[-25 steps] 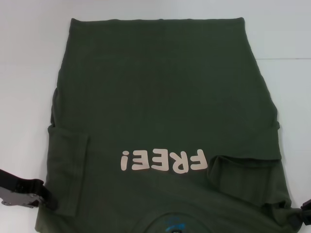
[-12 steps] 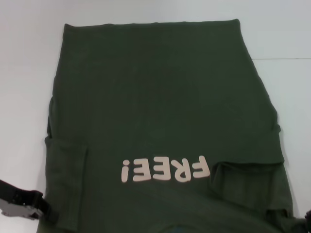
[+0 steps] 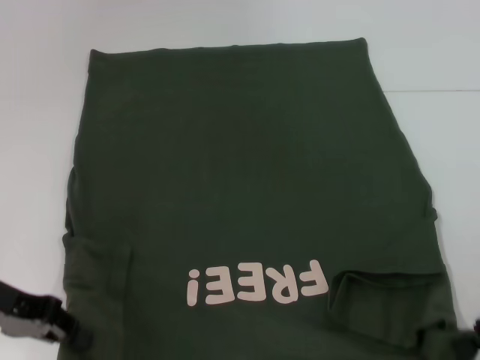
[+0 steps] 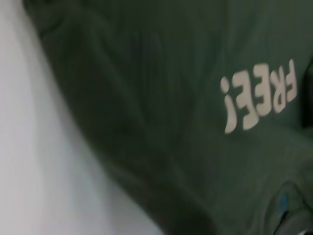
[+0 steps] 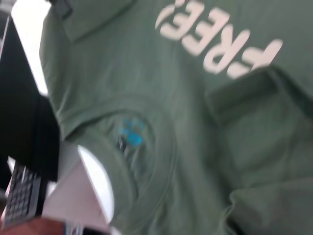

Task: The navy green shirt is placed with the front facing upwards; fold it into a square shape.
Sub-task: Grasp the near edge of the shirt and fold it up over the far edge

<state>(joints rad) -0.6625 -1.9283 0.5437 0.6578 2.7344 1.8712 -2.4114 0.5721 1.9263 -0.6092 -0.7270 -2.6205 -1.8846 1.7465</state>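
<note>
Two grippers: the left gripper (image 3: 64, 330) is seen at the shirt's near left corner, the right gripper (image 3: 474, 339) at the near right corner.
Shirt: the dark olive-green short-sleeved cotton shirt (image 3: 247, 187) is spread front up on the white table (image 3: 45, 112), hem at the far end, sleeves folded inward.
Print: the pale pink "FREE!" lettering (image 3: 257, 283) is read between the two grippers.
Grip: both claws are clamped on cloth.
Cut off: the round collar (image 5: 146, 161) is shown only in the wrist views.
</note>
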